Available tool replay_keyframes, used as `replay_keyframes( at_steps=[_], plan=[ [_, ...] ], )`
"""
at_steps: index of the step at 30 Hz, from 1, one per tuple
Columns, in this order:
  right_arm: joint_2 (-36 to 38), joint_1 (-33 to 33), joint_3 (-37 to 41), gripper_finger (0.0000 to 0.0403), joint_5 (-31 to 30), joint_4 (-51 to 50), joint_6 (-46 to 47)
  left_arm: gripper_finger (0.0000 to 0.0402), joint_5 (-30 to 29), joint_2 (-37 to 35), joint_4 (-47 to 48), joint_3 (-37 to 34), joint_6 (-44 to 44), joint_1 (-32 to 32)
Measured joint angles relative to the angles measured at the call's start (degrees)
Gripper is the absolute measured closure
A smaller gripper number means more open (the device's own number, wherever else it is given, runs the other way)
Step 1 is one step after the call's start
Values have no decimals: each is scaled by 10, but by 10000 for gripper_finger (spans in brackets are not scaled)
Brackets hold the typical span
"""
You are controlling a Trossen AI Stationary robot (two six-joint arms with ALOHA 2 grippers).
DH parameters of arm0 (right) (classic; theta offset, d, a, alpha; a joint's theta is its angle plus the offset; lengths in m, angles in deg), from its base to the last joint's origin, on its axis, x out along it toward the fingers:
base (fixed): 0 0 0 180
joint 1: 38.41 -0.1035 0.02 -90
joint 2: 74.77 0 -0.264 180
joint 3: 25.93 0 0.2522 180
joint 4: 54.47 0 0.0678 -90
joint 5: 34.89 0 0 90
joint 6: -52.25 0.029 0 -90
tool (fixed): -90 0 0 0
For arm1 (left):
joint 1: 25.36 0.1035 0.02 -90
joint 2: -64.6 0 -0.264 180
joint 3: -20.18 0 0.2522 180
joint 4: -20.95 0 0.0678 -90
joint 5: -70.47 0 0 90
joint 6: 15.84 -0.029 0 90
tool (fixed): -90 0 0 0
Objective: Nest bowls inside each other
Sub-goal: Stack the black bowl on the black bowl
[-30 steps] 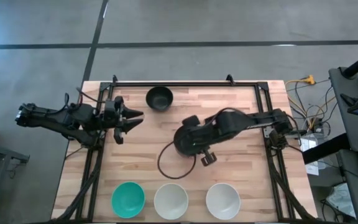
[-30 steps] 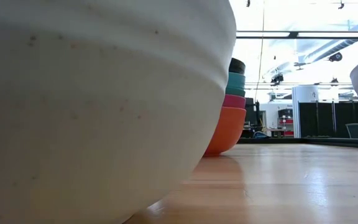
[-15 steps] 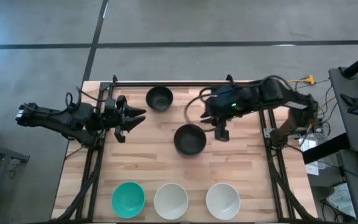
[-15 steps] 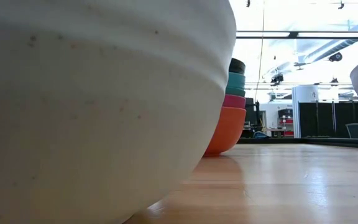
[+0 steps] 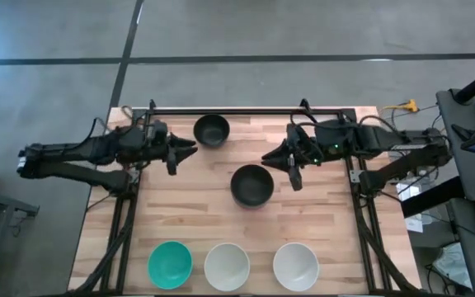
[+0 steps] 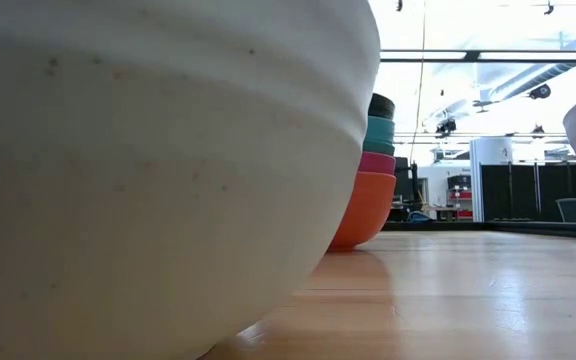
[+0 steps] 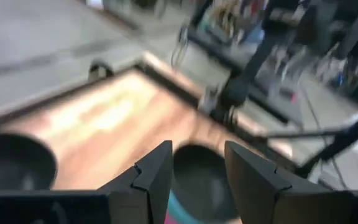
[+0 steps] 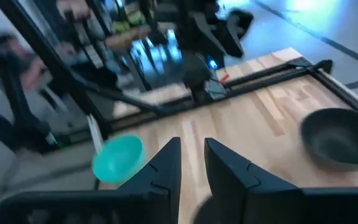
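High view: stack of nested bowls [image 5: 251, 185] mid-table, black on top, lone black bowl [image 5: 211, 129] by the far edge, teal bowl [image 5: 170, 263] and two white bowls [image 5: 227, 266] along the near edge. Left gripper [image 5: 190, 148] spread, empty. Right gripper [image 5: 268, 158] parted narrowly, beside the stack, holding nothing.

A light wooden table [image 5: 188, 214] with a black metal frame [image 5: 246, 110] stands on a grey concrete floor [image 5: 246, 33] crossed by dark seam lines. Cables [image 5: 402, 107] and a dark desk [image 5: 468, 124] sit to one side. Beyond the table, bright ceiling lights [image 6: 488, 20] shine over dark partitions [image 6: 528, 190] and an office chair [image 6: 571, 208].
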State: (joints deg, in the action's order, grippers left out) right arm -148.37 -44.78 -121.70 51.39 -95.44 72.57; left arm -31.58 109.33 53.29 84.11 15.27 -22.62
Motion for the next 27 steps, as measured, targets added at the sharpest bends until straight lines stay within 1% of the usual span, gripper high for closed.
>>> replay_keyframes(
  at_steps=[2, 4, 6, 8, 10, 12, 14, 15, 18, 20, 22, 25, 27],
  plan=[
    [19, 0, 57, 334, 6, 82, 25, 269, 79, 17, 23, 11, -4, 44],
    [34, 0, 109, 333, 11, 166, 45, 269, 153, 39, 20, 23, -29, 87],
    [45, 0, 154, 333, 11, 244, 66, 269, 209, 67, 22, 36, -59, 125],
    [55, 0, 192, 335, 11, 303, 89, 269, 251, 103, 44, 57, -77, 164],
    [62, 0, 223, 337, 11, 347, 113, 269, 304, 149, 88, 79, -76, 207],
    [69, 0, 248, 337, 11, 370, 137, 269, 371, 202, 130, 105, -81, 248],
    [74, 0, 267, 336, 11, 384, 158, 269, 427, 257, 169, 136, -108, 274],
    [77, 0, 275, 335, 11, 385, 166, 269, 440, 283, 186, 151, -127, 283],
    [81, 0, 287, 333, 11, 396, 179, 269, 444, 350, 242, 206, -237, 296],
    [83, 0, 288, 333, 11, 396, 183, 269, 420, 387, 274, 246, -327, 296],
    [84, 0, 288, 334, 11, 398, 183, 269, 372, 418, 319, 279, -418, 295],
    [87, 0, 288, 334, 11, 398, 182, 269, 274, 450, 357, 313, -538, 292],
    [88, 0, 288, 333, 11, 398, 182, 269, 240, 463, 367, 320, -608, 291]
  ],
)
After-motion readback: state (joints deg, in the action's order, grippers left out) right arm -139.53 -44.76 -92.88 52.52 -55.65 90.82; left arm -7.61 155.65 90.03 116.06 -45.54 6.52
